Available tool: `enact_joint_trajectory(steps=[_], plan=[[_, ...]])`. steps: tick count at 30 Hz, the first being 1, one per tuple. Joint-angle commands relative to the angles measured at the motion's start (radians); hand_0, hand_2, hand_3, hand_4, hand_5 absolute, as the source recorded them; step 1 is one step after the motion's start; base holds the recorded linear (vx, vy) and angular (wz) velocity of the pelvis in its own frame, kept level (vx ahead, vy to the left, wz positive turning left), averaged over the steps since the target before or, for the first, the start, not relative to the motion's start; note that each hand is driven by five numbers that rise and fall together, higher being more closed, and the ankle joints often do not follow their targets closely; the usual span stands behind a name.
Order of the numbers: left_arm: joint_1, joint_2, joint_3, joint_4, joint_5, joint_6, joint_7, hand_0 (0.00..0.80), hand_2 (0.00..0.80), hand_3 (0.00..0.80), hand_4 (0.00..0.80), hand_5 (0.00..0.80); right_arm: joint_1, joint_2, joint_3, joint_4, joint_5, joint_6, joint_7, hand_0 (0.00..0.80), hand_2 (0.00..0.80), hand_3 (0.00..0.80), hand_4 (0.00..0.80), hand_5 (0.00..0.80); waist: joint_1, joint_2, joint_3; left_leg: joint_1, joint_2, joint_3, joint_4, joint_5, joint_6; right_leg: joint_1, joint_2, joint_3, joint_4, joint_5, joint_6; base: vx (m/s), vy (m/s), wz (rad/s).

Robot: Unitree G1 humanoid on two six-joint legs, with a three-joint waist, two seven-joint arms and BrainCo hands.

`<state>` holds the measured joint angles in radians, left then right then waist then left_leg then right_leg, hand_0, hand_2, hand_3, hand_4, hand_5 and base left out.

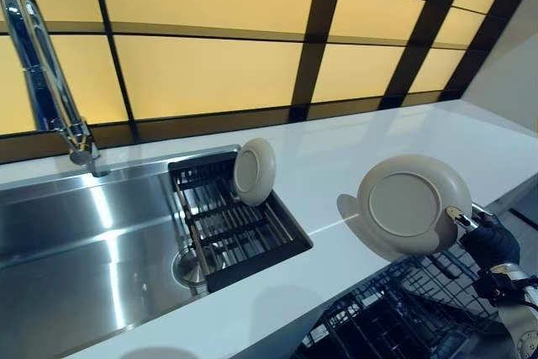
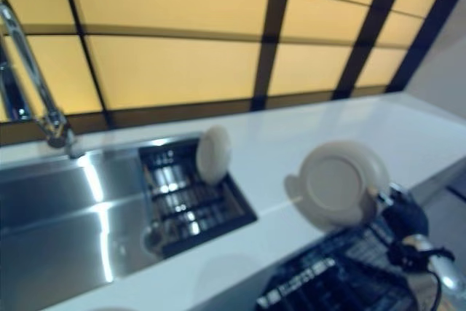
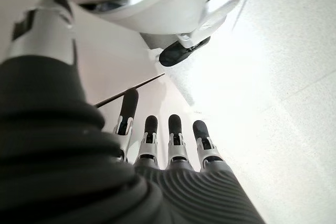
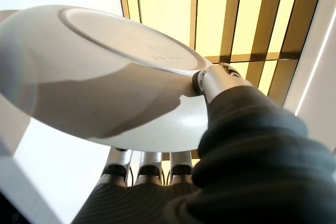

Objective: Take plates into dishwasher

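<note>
A beige plate (image 1: 409, 205) is held on edge in the right hand (image 1: 486, 239), its underside turned toward the camera; in the right wrist view the thumb is seen pressed on the plate's underside and the fingers (image 4: 149, 170) run under its rim, so the plate is pinched between them. The plate is carried over the front edge of the white counter (image 1: 353, 153), above the black wire dishwasher rack (image 1: 403, 313). A second plate (image 1: 254, 171) is stood on edge in the dark drying rack (image 1: 235, 229) that is set at the right end of the steel sink (image 1: 76, 241). A chrome tap (image 1: 42, 65) is seen behind the sink. The left hand (image 3: 157, 145) appears only in its own wrist view, its fingers straight and empty above a pale floor.
</note>
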<state>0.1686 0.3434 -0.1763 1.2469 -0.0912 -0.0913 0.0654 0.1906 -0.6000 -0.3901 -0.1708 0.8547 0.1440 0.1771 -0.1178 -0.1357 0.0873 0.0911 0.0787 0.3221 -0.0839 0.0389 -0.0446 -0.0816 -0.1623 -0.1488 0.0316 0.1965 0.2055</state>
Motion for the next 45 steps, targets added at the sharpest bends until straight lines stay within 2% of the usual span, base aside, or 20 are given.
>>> enact_joint_trajectory(steps=[1,3,4,8,11,13,14,15,16,17,18,19,22,24,26,27,28,31,35,45], plan=[[-0.129,0.06,0.011,-0.045,0.022,-0.053,0.017,0.0,0.0,0.0,0.0,0.0,-0.083,-0.048,-0.068,-0.028,0.05,-0.063,0.034,0.8,0.8,0.8,0.8,0.8,0.009,0.044,-0.005,0.007,-0.009,0.007,0.006,-0.027,0.051,-0.002,-0.147,-0.037,0.258,0.106,0.0,-0.226,0.009,-0.51],[-0.132,0.058,0.001,-0.048,0.015,-0.057,0.021,0.0,0.0,0.0,0.0,0.0,-0.085,-0.048,-0.063,-0.032,0.047,-0.069,0.036,0.8,0.8,0.8,0.8,0.8,0.02,0.051,-0.01,-0.012,-0.002,0.015,0.008,-0.02,0.054,0.015,-0.152,-0.04,0.286,0.095,-0.004,-0.179,-0.025,-0.06],[-0.135,0.053,-0.009,-0.053,0.011,-0.059,0.032,0.0,0.0,0.0,0.0,0.0,-0.097,-0.048,-0.051,-0.036,0.043,-0.078,0.031,0.8,0.8,0.8,0.8,0.8,0.04,0.053,-0.018,-0.044,0.005,0.03,0.015,-0.009,0.056,0.056,-0.153,-0.041,0.313,0.092,-0.004,-0.223,-0.062,0.09],[-0.146,0.055,-0.006,-0.057,-0.005,-0.041,0.051,0.0,0.0,0.0,0.0,0.0,-0.15,-0.053,-0.007,-0.056,0.033,-0.068,0.018,0.8,0.8,0.8,0.8,0.8,0.085,0.04,-0.04,-0.109,0.006,0.074,0.041,0.009,0.069,0.162,-0.144,-0.049,0.348,0.109,0.004,-0.246,-0.094,-0.28],[-0.147,0.066,0.011,-0.061,-0.004,-0.023,0.053,0.0,0.0,0.0,0.0,0.0,-0.177,-0.061,0.008,-0.06,0.037,-0.054,0.021,0.8,0.8,0.8,0.8,0.8,0.099,0.027,-0.047,-0.124,0.003,0.098,0.043,0.014,0.072,0.2,-0.136,-0.063,0.334,0.098,0.009,-0.194,-0.147,-0.86],[-0.141,0.076,0.031,-0.062,-0.012,-0.011,0.058,0.0,0.0,0.0,0.0,0.0,-0.204,-0.079,0.024,-0.066,0.05,-0.035,0.038,0.8,0.8,0.8,0.8,0.8,0.112,0.014,-0.052,-0.14,0.013,0.138,0.052,0.028,0.057,0.245,-0.112,-0.108,0.251,0.047,-0.006,-0.205,-0.21,-0.52],[-0.141,0.076,0.035,-0.062,-0.015,-0.008,0.059,0.0,0.0,0.0,0.0,0.0,-0.209,-0.08,0.029,-0.067,0.052,-0.033,0.042,0.8,0.8,0.8,0.8,0.8,0.113,0.012,-0.052,-0.145,0.017,0.145,0.055,0.032,0.051,0.254,-0.105,-0.115,0.23,0.03,-0.011,-0.164,-0.251,-0.55],[-0.142,0.081,0.047,-0.047,-0.009,-0.017,0.057,0.0,0.0,0.0,0.0,0.0,-0.219,-0.085,0.042,-0.067,0.065,-0.027,0.059,0.8,0.8,0.8,0.8,0.8,0.116,0.001,-0.053,-0.162,0.02,0.146,0.072,0.019,0.028,0.284,-0.082,-0.129,0.177,-0.034,-0.013,-0.144,-0.262,-0.63],[-0.145,0.078,0.057,-0.06,-0.015,-0.006,0.061,0.0,0.0,0.0,0.0,0.0,-0.223,-0.096,0.055,-0.071,0.075,-0.026,0.072,0.8,0.8,0.8,0.8,0.8,0.116,0.003,-0.049,-0.179,0.04,0.146,0.081,0.042,0.004,0.293,-0.064,-0.129,0.113,-0.088,-0.031,-0.13,-0.257,-0.72],[-0.145,0.077,0.059,-0.064,-0.017,-0.003,0.061,0.0,0.0,0.0,0.0,0.0,-0.226,-0.096,0.059,-0.073,0.075,-0.025,0.073,0.8,0.8,0.8,0.8,0.8,0.117,0.003,-0.047,-0.182,0.044,0.147,0.082,0.047,-0.001,0.295,-0.062,-0.127,0.104,-0.092,-0.036,-0.183,-0.237,-0.74],[-0.148,0.071,0.068,-0.077,-0.018,-0.002,0.059,0.0,0.0,0.0,0.0,0.0,-0.235,-0.098,0.074,-0.074,0.075,-0.022,0.09,0.8,0.8,0.8,0.8,0.8,0.117,0.016,-0.039,-0.2,0.08,0.165,0.086,0.093,-0.017,0.304,-0.021,-0.122,0.024,-0.162,-0.064,-0.195,-0.213,-0.88],[-0.15,0.061,0.068,-0.084,-0.018,-0.008,0.054,0.0,0.0,0.0,0.0,0.0,-0.24,-0.099,0.076,-0.082,0.067,-0.011,0.092,0.8,0.8,0.8,0.8,0.8,0.117,0.027,-0.035,-0.204,0.103,0.158,0.076,0.117,-0.039,0.314,0.01,-0.118,-0.016,-0.21,-0.077,-0.228,-0.226,-0.92],[-0.152,0.026,0.045,-0.109,-0.017,-0.023,0.047,0.0,0.0,0.0,0.0,0.0,-0.243,-0.098,0.086,-0.104,0.051,-0.014,0.09,0.8,0.8,0.8,0.8,0.8,0.111,0.042,-0.022,-0.215,0.136,0.156,0.056,0.161,-0.072,0.324,0.051,-0.107,-0.069,-0.247,-0.109,-0.169,-0.122,-0.63],[-0.147,0.003,0.023,-0.106,-0.013,-0.037,0.057,0.0,0.0,0.0,0.0,0.0,-0.239,-0.093,0.081,-0.109,0.039,-0.011,0.098,0.8,0.8,0.8,0.8,0.8,0.106,0.047,-0.018,-0.222,0.146,0.163,0.053,0.177,-0.085,0.322,0.061,-0.119,-0.085,-0.24,-0.116,-0.161,-0.088,0.1],[-0.135,-0.013,0.014,-0.104,-0.008,-0.04,0.062,0.0,0.0,0.0,0.0,0.0,-0.233,-0.094,0.076,-0.117,0.042,-0.005,0.103,0.8,0.8,0.8,0.8,0.8,0.105,0.05,-0.016,-0.234,0.148,0.146,0.054,0.184,-0.093,0.312,0.068,-0.117,-0.087,-0.236,-0.123,-0.151,-0.063,0.18],[-0.128,-0.016,0.013,-0.1,-0.006,-0.041,0.063,0.0,0.0,0.0,0.0,0.0,-0.231,-0.096,0.076,-0.118,0.042,-0.003,0.106,0.8,0.8,0.8,0.8,0.8,0.109,0.051,-0.015,-0.241,0.145,0.113,0.054,0.183,-0.093,0.307,0.07,-0.105,-0.087,-0.235,-0.126,-0.127,-0.02,0.14],[-0.118,-0.022,0.012,-0.091,-0.011,-0.042,0.07,0.0,0.0,0.0,0.0,0.0,-0.232,-0.096,0.081,-0.119,0.041,-0.003,0.115,0.8,0.8,0.8,0.8,0.8,0.116,0.052,-0.017,-0.246,0.14,0.055,0.051,0.181,-0.095,0.3,0.071,-0.086,-0.09,-0.232,-0.13,-0.128,-0.004,0.08],[-0.104,-0.028,0.027,-0.061,-0.027,-0.054,0.08,0.0,0.0,0.0,0.0,0.0,-0.245,-0.102,0.104,-0.112,0.035,-0.001,0.127,0.8,0.8,0.8,0.8,0.8,0.128,0.059,-0.025,-0.241,0.14,-0.043,0.029,0.184,-0.105,0.28,0.079,-0.055,-0.107,-0.219,-0.137,-0.099,0.028,-0.13],[-0.11,-0.019,0.041,-0.038,-0.029,-0.053,0.083,0.0,0.0,0.0,0.0,0.0,-0.25,-0.109,0.124,-0.094,0.02,0.004,0.114,0.8,0.8,0.8,0.8,0.8,0.114,0.071,-0.026,-0.231,0.16,-0.019,0.023,0.195,-0.118,0.258,0.083,-0.071,-0.118,-0.205,-0.142,-0.075,0.043,-0.01],[-0.105,-0.007,0.044,-0.05,-0.024,-0.063,0.062,0.0,0.0,0.0,0.0,0.0,-0.204,-0.126,0.103,-0.063,-0.023,0.01,0.17,0.8,0.8,0.8,0.8,0.8,0.11,0.086,-0.033,-0.241,0.155,-0.023,0.017,0.21,-0.125,0.27,0.093,-0.081,-0.119,-0.209,-0.143,-0.023,0.036,0.02]])
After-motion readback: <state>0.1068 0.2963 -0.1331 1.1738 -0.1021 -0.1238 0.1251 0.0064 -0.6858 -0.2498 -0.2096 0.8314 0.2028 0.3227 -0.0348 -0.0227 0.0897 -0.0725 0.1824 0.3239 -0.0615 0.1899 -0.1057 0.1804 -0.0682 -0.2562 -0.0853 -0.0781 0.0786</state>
